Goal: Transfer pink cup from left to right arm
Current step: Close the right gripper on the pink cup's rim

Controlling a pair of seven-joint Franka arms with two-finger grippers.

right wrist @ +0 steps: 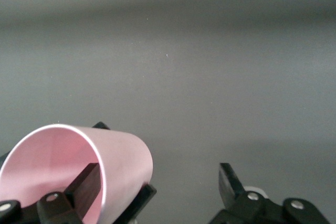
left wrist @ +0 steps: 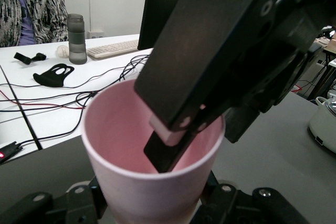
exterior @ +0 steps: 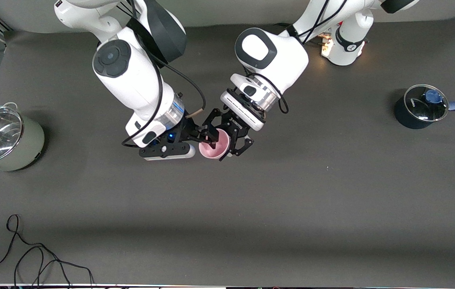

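Note:
The pink cup point(exterior: 213, 147) is held up in the air over the middle of the table, its mouth turned toward the right arm. My left gripper point(exterior: 224, 141) is shut on the cup's body; in the left wrist view its fingers point(left wrist: 79, 205) clasp the cup point(left wrist: 142, 187) from both sides. My right gripper point(exterior: 207, 135) is open at the cup's mouth. In the right wrist view point(right wrist: 157, 177) one finger point(right wrist: 86, 182) is inside the cup point(right wrist: 123, 156) and the other finger point(right wrist: 230, 182) stands well apart outside it.
A grey-green pot with a glass lid point(exterior: 5, 138) stands at the right arm's end of the table. A dark blue saucepan with a lid point(exterior: 422, 106) stands at the left arm's end. A black cable point(exterior: 31, 257) lies near the front edge.

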